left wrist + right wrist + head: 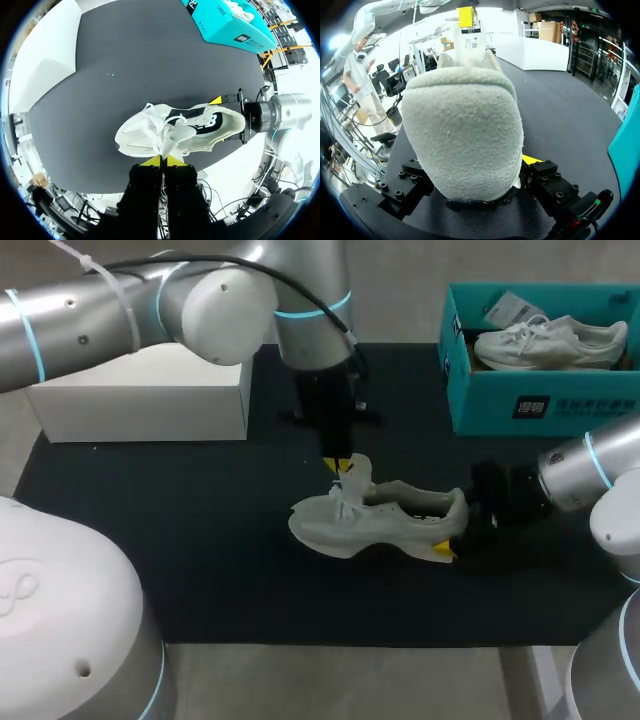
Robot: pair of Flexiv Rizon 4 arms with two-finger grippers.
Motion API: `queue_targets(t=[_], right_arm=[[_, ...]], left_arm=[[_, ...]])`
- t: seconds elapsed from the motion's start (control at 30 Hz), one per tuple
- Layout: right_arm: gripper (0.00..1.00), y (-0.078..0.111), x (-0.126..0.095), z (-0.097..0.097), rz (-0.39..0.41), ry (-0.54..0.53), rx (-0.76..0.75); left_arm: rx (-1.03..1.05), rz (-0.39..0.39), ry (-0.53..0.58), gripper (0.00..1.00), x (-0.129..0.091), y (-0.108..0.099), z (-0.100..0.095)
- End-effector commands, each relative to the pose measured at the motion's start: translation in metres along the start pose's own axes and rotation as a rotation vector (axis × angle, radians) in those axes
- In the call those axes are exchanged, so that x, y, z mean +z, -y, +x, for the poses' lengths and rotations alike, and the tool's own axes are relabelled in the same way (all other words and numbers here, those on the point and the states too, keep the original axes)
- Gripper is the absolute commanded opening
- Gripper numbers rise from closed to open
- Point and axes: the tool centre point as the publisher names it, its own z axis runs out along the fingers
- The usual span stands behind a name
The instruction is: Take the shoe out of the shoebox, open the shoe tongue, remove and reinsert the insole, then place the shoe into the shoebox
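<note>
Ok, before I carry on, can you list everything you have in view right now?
shoe: 1, pale grey, standing on its sole mid-mat, toe toward the left arm's side
shoebox: 1, teal, open, far right corner of the mat
boxed shoe: 1, white, inside the shoebox
white box: 1, white, far left of the mat
mat: 1, black, covering the table
left tool: 1, yellow-tipped, over the shoe's middle, tips pinched on the tongue and laces
right tool: 1, yellow-tipped, at the shoe's heel, a finger on either side of it
</note>
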Motion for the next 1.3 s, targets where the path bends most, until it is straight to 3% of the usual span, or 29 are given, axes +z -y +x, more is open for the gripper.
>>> queue_targets(t=[0.03, 0.47, 0.8, 0.83, 0.87, 0.9, 1.13, 1.3], right_arm=[[0.0, 0.002, 0.004, 0.0, 0.002, 0.003, 0.0], [0.0, 0.002, 0.004, 0.0, 0.002, 0.003, 0.0], [0.0, 0.002, 0.004, 0.0, 0.002, 0.003, 0.0], [0.0, 0.002, 0.004, 0.0, 0.002, 0.003, 0.0], [0.0, 0.002, 0.004, 0.0, 0.002, 0.003, 0.0], [0.0, 0.002, 0.004, 0.0, 0.002, 0.003, 0.0], [0.0, 0.002, 0.004, 0.0, 0.002, 0.003, 0.0], [0.0, 0.002, 0.004, 0.0, 0.002, 0.003, 0.0]], left_arm=[[-0.033, 0.008, -0.087, 0.0, 0.003, -0.006, -0.018], [-0.173, -0.087, 0.003, 0.0, 0.051, -0.002, -0.06], [-0.224, -0.14, 0.079, 0.0, 0.075, 0.002, -0.072], [-0.209, -0.136, 0.069, 0.36, 0.072, 0.002, -0.071], [-0.191, -0.127, 0.066, 0.89, 0.068, 0.003, -0.068], [-0.168, -0.108, 0.063, 1.0, 0.063, 0.004, -0.065], [0.081, -0.019, 0.011, 1.0, 0.034, 0.006, -0.046], [0.632, -0.057, -0.072, 1.0, 0.013, 0.012, -0.031]])
